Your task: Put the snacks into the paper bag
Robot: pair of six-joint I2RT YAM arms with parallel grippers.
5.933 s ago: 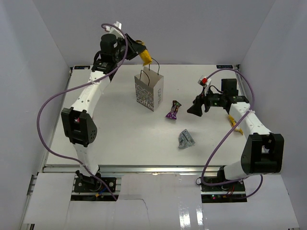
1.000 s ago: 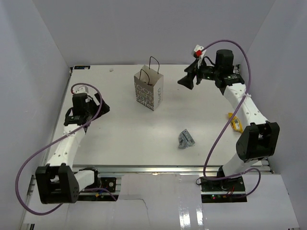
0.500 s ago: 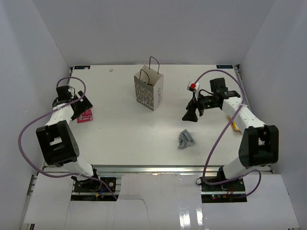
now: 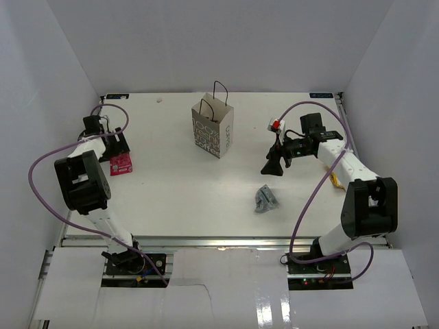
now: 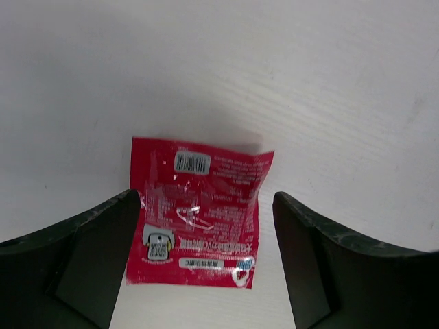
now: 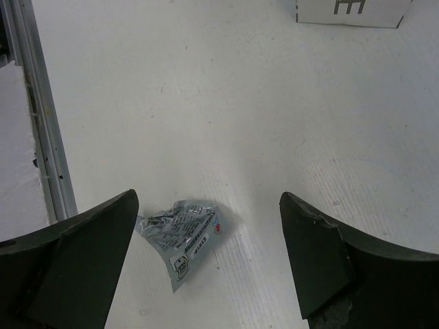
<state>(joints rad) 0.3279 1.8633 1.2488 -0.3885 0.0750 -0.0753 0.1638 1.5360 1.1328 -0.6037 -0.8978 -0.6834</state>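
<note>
**A:** In the overhead view, how are the arms being positioned?

**B:** The left gripper (image 4: 112, 147) is being hung by the red packet (image 4: 121, 164), and the right gripper (image 4: 273, 166) near the silver packet (image 4: 266, 199). Both snacks are lying well apart from the paper bag (image 4: 212, 129), so a pick-up is probably being lined up.

**A:** And from the left wrist?

**B:** The jaws are being held wide, with nothing gripped. The red packet (image 5: 199, 209) is lying flat between them, nearer the left finger. Its slightly longer axis is running along the fingers, with the barcode end pointing away from the wrist.

**A:** From the right wrist?

**B:** The jaws are again spread and empty. The silver packet (image 6: 180, 236) is lying crumpled just inside the left finger, so a sideways correction is likely being called for. Its axis is slanting across the jaws, though this is being obscured by the creasing.
</note>
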